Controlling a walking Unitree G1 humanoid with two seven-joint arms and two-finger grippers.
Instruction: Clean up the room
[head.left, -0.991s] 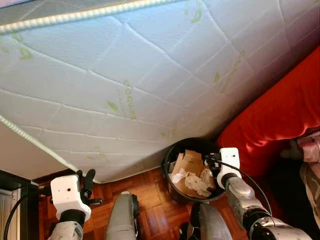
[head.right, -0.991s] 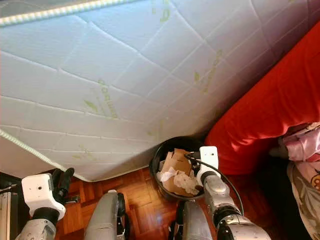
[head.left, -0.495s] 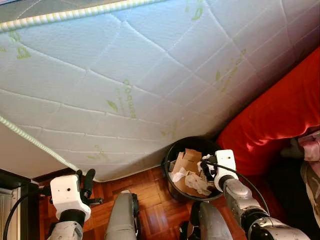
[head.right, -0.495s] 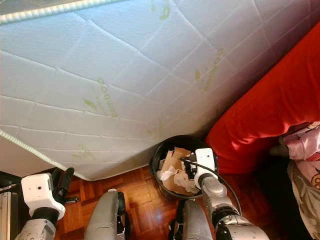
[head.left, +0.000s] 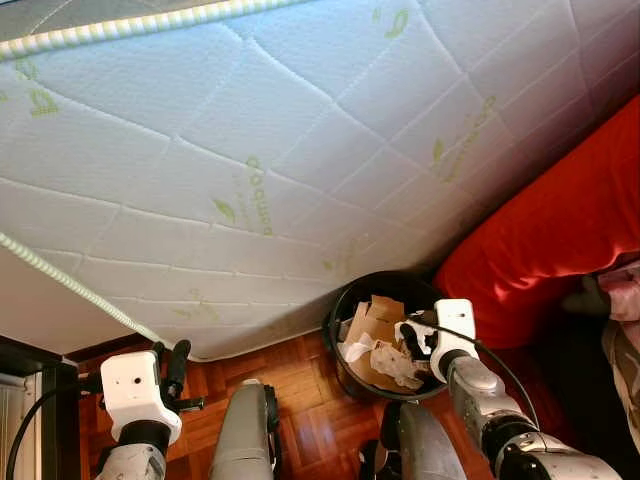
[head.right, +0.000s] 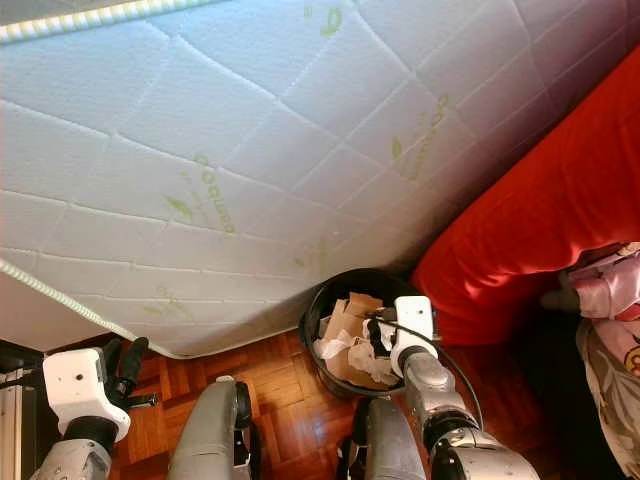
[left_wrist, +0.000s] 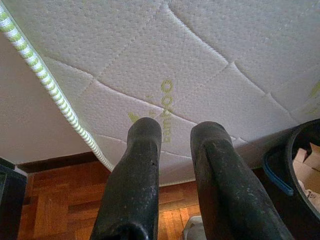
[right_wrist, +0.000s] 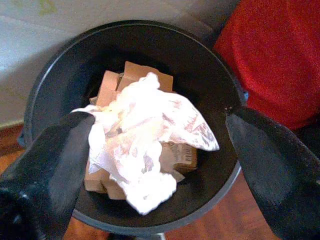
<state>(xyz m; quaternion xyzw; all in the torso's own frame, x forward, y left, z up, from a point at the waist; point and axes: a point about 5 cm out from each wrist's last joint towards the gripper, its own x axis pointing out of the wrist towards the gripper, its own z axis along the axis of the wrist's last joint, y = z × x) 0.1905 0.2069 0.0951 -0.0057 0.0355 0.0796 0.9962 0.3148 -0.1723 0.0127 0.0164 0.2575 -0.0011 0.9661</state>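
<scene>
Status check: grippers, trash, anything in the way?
Right gripper open above black bin. White crumpled paper inside on cardboard. Left gripper idle, nearly closed. Mattress leaning beside bin.

We see a round black bin standing upright on the wooden floor, tucked against the leaning white mattress on one side and the red bedding on the other. Inside it lie pieces of brown cardboard, some flat, some tilted against the wall. On top of them rests a crumpled white paper, loosely bunched, spread across the middle of the bin.
</scene>
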